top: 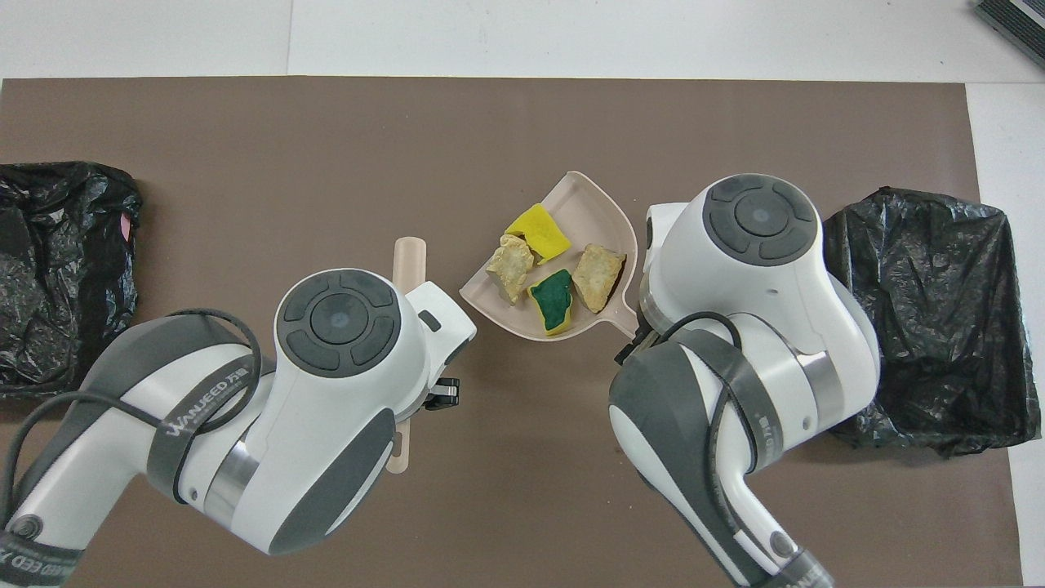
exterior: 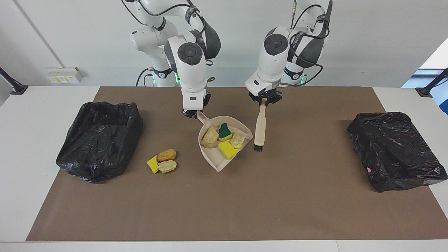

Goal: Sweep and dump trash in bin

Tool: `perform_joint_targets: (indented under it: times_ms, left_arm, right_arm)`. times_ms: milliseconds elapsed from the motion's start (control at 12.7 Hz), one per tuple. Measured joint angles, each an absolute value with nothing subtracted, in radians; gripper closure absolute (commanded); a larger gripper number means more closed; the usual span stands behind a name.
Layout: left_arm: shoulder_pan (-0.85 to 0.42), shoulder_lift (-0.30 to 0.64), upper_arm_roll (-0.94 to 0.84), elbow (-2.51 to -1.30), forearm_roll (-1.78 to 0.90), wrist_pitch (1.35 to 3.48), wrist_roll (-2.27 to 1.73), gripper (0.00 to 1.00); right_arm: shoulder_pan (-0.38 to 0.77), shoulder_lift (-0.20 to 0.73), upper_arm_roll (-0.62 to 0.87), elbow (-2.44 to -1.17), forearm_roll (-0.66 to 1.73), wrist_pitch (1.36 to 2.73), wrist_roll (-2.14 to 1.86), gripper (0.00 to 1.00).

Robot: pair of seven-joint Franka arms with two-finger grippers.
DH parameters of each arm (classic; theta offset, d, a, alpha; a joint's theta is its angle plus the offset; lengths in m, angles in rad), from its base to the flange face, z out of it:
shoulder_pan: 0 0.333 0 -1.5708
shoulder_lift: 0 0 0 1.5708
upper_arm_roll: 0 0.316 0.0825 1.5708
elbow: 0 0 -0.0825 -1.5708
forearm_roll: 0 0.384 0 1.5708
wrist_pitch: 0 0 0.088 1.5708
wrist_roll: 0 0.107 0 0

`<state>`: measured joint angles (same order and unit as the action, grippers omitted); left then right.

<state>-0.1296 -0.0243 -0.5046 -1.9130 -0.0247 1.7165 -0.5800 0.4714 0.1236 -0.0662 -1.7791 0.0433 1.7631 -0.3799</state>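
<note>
My right gripper [exterior: 191, 112] is shut on the handle of the beige dustpan [exterior: 214, 161], which points its mouth away from the robots. In the pan lie several scraps of trash [exterior: 224, 138]: two tan bread-like lumps, a yellow sponge and a green-topped yellow sponge; they also show in the overhead view [top: 549, 265]. Three more scraps [exterior: 163, 160] lie on the mat between the pan and the bin at the right arm's end; my right arm hides them in the overhead view. My left gripper [exterior: 263, 101] is shut on a wooden brush [exterior: 260, 126], bristles down beside the pan.
A black bag-lined bin [exterior: 99, 140] stands at the right arm's end of the table and another [exterior: 395, 150] at the left arm's end. A brown mat [exterior: 245, 203] covers the table's middle.
</note>
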Motion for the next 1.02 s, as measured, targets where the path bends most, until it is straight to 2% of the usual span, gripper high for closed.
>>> perform_joint_targets:
  times_ms: [236,472,708,1022]
  left_arm:
    - [-0.160,-0.068,-0.511,-1.974,-0.113,1.721,-0.643,1.00]
    - [-0.201,-0.167,-0.515,-2.129,-0.209,1.795,-0.647,1.00]
    - [-0.267,-0.251,-0.528,-2.281,-0.249,1.858,-0.647,1.00]
    - [-0.294,-0.265,-0.581,-2.392,-0.329,1.944,-0.646,1.00]
  right_arm:
    - [0.392,0.098,-0.068,-1.759,0.043,1.726,-0.457,1.00]
    - [0.284,0.079,-0.073,-1.722,0.042,1.635,-0.545,1.00]
    - [0.128,0.076,-0.078,-1.706,0.036,1.599,-0.742,1.00]
    - [-0.074,0.077,-0.083,-1.707,-0.083,1.599,-1.008,1.00]
